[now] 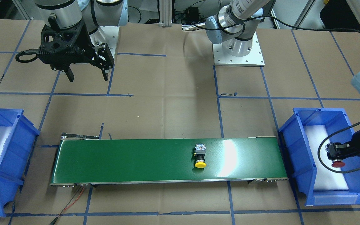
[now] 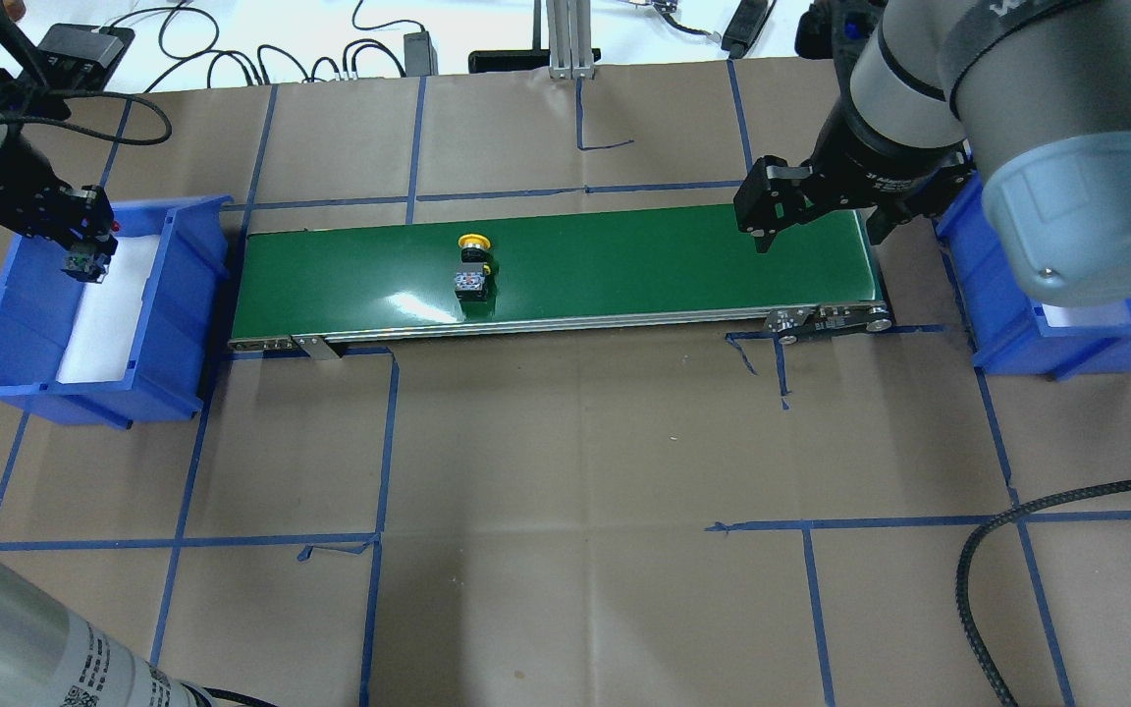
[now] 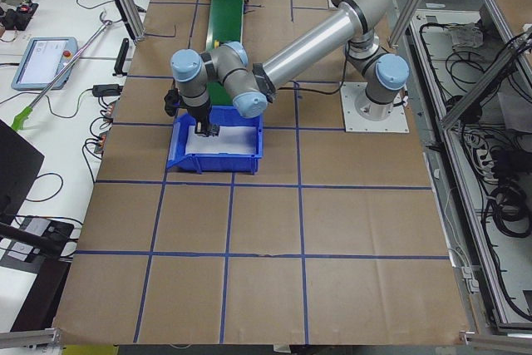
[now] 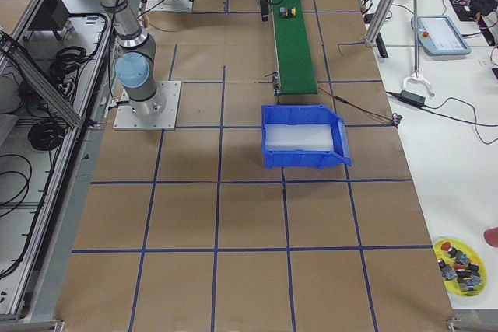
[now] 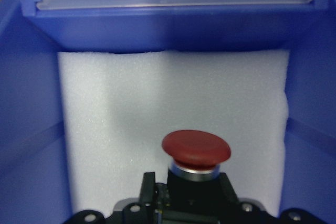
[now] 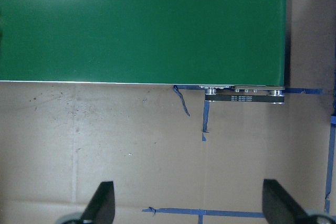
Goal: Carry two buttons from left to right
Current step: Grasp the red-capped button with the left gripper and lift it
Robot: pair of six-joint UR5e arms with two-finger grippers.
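The yellow button (image 1: 200, 156) lies on its side on the green conveyor belt (image 1: 136, 159), a little toward the robot's left of the middle; it also shows in the overhead view (image 2: 472, 263). My left gripper (image 1: 336, 154) is shut on the red button (image 5: 196, 148) and holds it over the white foam of the left blue bin (image 2: 183, 324). My right gripper (image 2: 826, 236) is open and empty, raised above the table behind the belt's right end (image 6: 157, 35); its fingers (image 6: 102, 203) show at the bottom of the right wrist view.
A second blue bin (image 2: 1007, 334) with white foam stands just past the belt's right end. Brown paper with blue tape lines covers the table (image 2: 575, 471). The arm bases (image 1: 238, 50) stand behind the belt.
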